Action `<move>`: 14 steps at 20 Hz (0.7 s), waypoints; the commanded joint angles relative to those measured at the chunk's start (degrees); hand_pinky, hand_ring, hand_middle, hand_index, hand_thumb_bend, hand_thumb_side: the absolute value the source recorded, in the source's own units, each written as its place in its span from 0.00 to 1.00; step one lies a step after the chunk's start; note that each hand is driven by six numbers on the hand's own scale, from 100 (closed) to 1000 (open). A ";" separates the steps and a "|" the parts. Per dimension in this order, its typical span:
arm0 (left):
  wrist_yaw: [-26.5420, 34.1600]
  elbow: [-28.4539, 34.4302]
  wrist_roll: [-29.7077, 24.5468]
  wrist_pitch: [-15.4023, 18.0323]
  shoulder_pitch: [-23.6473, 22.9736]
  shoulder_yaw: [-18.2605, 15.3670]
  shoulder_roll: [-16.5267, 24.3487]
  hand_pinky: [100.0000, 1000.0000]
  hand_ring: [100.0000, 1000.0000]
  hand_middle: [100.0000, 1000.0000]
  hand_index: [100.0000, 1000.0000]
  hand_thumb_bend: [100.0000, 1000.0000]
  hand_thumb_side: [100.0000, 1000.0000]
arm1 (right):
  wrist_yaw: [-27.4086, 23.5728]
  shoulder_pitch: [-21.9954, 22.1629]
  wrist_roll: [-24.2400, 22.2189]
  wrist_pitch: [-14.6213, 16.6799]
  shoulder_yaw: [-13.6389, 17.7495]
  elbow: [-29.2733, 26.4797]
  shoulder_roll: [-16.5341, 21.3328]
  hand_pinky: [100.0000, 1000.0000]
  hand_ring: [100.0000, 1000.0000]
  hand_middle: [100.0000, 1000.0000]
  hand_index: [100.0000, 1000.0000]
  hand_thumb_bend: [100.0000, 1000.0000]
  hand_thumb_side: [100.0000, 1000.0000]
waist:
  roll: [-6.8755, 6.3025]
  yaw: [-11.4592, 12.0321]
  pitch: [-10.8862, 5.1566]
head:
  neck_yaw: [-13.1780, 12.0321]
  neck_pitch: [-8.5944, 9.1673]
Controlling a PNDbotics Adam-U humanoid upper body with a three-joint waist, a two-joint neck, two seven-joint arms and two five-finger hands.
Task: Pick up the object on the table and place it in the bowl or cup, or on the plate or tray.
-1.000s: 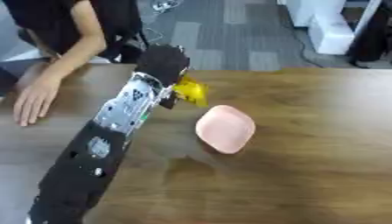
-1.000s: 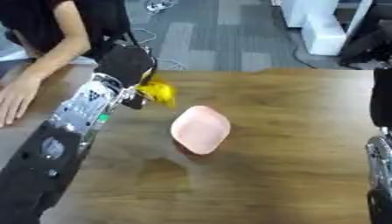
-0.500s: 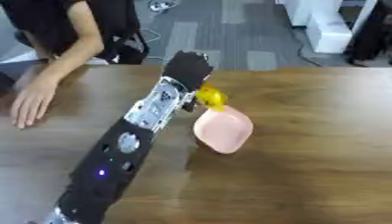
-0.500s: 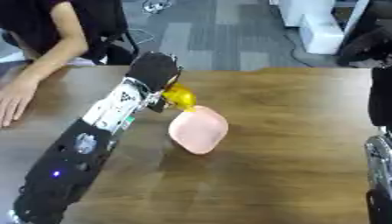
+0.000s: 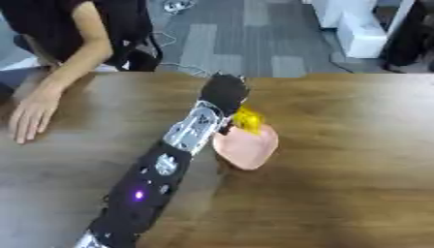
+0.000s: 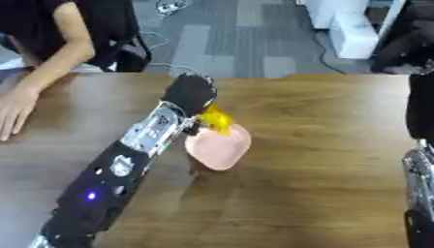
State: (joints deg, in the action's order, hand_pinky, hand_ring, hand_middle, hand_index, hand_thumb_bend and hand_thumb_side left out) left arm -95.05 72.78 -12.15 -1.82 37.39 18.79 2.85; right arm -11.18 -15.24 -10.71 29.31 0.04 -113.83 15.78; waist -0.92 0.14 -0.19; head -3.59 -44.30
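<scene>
Wood-grain bench [image 5: 356, 184] runs across both views, grey floor beyond its far edge; a person's hand rests flat near the far-left corner, clear of the work.

Left hand [image 5: 225, 93] is stretched out from the near-left edge toward the bench middle, back of the hand to the camera. I see the yellow object [image 5: 248, 118] tucked under and to the right of it. Fingers look curled around the object, so I log it as gripped, though the fingertips themselves are hidden behind the hand.

Pink plate [image 6: 219, 145] lies just right of and below the hand. The object sits over the plate's far-left rim, overlapping it in both views; I cannot tell whether it touches.

Key relation: the plate's centre lies toward me and slightly right of the object. My judgement is that the release needs a small shift that way first, or the object may tip off the rim.

Right arm shows only as a dark forearm and hand at the right edge of the right eye view, and it is much the farther from the plate
</scene>
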 commanded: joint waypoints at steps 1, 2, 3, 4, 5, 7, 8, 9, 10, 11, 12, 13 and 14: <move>0.97 0.29 2.52 0.17 1.04 0.28 -0.70 0.04 0.29 0.35 0.37 0.16 0.00 | -0.30 -1.01 -0.26 0.07 0.19 -0.76 0.71 0.35 0.47 0.71 0.66 0.00 1.00 | 0.01 -0.05 -0.36 | 0.25 0.18; 1.24 0.07 2.95 0.29 0.94 0.43 -0.93 0.09 0.33 0.40 0.41 0.17 0.00 | -0.29 -1.01 -0.28 0.05 0.19 -0.76 0.71 0.35 0.47 0.71 0.66 0.00 1.00 | 0.00 -0.07 -0.37 | 0.53 0.18; 1.46 -0.10 3.27 0.43 0.83 0.57 -1.15 0.12 0.36 0.45 0.45 0.17 0.00 | -0.28 -1.02 -0.29 0.04 0.20 -0.76 0.72 0.35 0.47 0.71 0.66 0.00 1.00 | -0.01 -0.09 -0.37 | 0.71 0.18; 1.63 -0.21 3.54 0.58 0.72 0.69 -1.31 0.16 0.39 0.50 0.49 0.17 0.00 | -0.28 -1.04 -0.28 0.02 0.21 -0.76 0.72 0.36 0.47 0.71 0.66 0.00 1.00 | -0.03 -0.10 -0.38 | 0.80 0.18; 1.75 -0.29 3.76 0.71 0.63 0.78 -1.39 0.16 0.40 0.51 0.50 0.17 0.00 | -0.28 -1.05 -0.27 0.01 0.22 -0.76 0.72 0.36 0.47 0.71 0.66 0.00 1.00 | -0.05 -0.11 -0.38 | 0.86 0.18; 1.91 -0.46 4.00 1.11 0.53 0.91 -1.42 0.21 0.45 0.57 0.57 0.21 0.03 | -0.29 -1.10 -0.25 0.00 0.22 -0.76 0.73 0.36 0.47 0.71 0.66 0.00 1.00 | -0.09 -0.14 -0.39 | 0.91 0.18; 2.08 -0.55 4.02 1.69 0.52 1.05 -1.43 0.24 0.48 0.59 0.60 0.28 0.20 | -0.30 -1.13 -0.27 0.01 0.21 -0.76 0.74 0.36 0.47 0.71 0.66 0.00 1.00 | -0.11 -0.17 -0.39 | 0.89 0.18; 2.31 -0.61 3.99 2.37 0.53 1.08 -1.42 0.23 0.47 0.58 0.58 0.26 0.12 | -0.30 -1.14 -0.28 0.02 0.20 -0.76 0.74 0.36 0.47 0.71 0.66 0.00 1.00 | -0.12 -0.18 -0.39 | 0.89 0.18; 2.52 -0.69 3.91 3.05 0.54 1.12 -1.40 0.29 0.52 0.61 0.63 0.34 0.30 | -0.30 -1.15 -0.30 0.03 0.20 -0.76 0.74 0.36 0.47 0.70 0.66 0.00 1.00 | -0.13 -0.20 -0.39 | 0.87 0.18; 2.74 -0.80 3.73 3.82 0.56 1.15 -1.37 0.28 0.52 0.61 0.63 0.33 0.29 | -0.32 -1.15 -0.31 0.03 0.20 -0.76 0.74 0.36 0.47 0.70 0.66 0.00 1.00 | -0.13 -0.22 -0.38 | 0.86 0.18; 2.86 -0.89 3.52 4.38 0.58 1.12 -1.31 0.31 0.54 0.64 0.66 0.38 0.32 | -0.33 -1.16 -0.32 0.04 0.20 -0.76 0.74 0.36 0.47 0.69 0.66 0.00 1.00 | -0.13 -0.22 -0.38 | 0.84 0.18; 2.89 -1.01 3.22 4.87 0.62 1.10 -1.24 0.32 0.55 0.64 0.66 0.39 0.32 | -0.34 -1.15 -0.34 0.04 0.20 -0.76 0.74 0.36 0.47 0.69 0.66 0.00 1.00 | -0.13 -0.23 -0.38 | 0.80 0.18; 2.87 -1.09 2.91 5.23 0.65 1.06 -1.17 0.33 0.55 0.65 0.66 0.40 0.32 | -0.35 -1.15 -0.35 0.05 0.20 -0.76 0.75 0.36 0.47 0.69 0.66 0.00 1.00 | -0.13 -0.23 -0.38 | 0.77 0.18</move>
State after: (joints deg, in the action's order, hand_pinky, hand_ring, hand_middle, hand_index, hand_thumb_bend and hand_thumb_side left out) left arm -92.59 71.07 -9.04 2.71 37.24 19.85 1.43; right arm -11.26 -15.62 -10.82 29.37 0.04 -113.82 15.78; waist -1.13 -0.03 -0.19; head -3.02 -44.31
